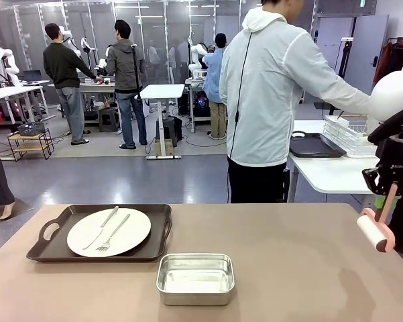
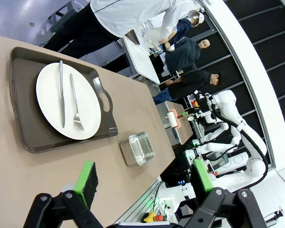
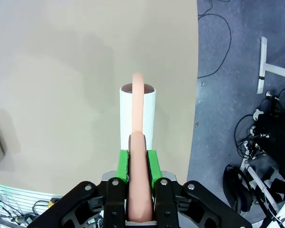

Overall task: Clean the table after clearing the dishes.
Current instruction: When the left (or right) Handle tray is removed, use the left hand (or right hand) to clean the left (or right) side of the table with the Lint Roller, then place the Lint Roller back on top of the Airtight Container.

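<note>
On the brownish table (image 1: 288, 255), at the left, a dark brown handled tray (image 1: 53, 231) carries a white plate (image 1: 108, 232) with a knife and a fork. The same plate (image 2: 68, 100) and tray (image 2: 23, 128) lie ahead of my left gripper (image 2: 144, 173), which hangs open above the table with nothing between its green pads (image 2: 87, 178). My right gripper (image 1: 389, 193) is over the table's right end, shut on the pink handle of a lint roller (image 1: 375, 231). The roller's white roll (image 3: 138, 111) points out over the tabletop, with my right gripper (image 3: 138, 159) clamped on the handle.
A shiny steel pan (image 1: 195, 278) sits near the front middle of the table, and it is also in the left wrist view (image 2: 137, 148). A person in a white jacket (image 1: 275, 94) stands turned away at a white table (image 1: 328, 174) holding a dish rack (image 1: 349, 134) and a dark tray (image 1: 315, 145).
</note>
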